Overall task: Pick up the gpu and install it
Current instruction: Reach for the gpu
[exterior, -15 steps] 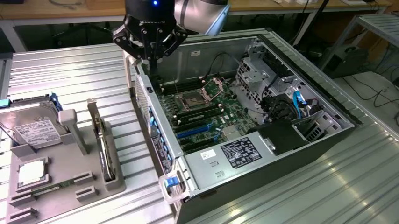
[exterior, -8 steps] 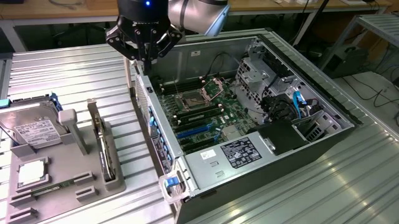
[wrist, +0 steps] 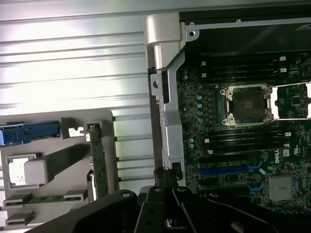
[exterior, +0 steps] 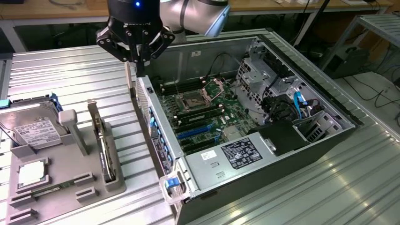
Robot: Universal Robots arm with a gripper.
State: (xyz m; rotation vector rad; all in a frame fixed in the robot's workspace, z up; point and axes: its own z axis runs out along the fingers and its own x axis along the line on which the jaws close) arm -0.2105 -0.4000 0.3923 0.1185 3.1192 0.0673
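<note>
Pincer [exterior: 140, 63] closed, above case rim [exterior: 142, 89]

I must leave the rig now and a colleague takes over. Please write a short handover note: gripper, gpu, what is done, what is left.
Gripper: shut, nothing seen in it, above the rear wall of the case.
Gpu: stands on edge in the grey tray beside the case, untouched.
Done: nothing that shows; the blue slots on the board are free.
Left: gpu not yet picked up, not yet installed.
</note>
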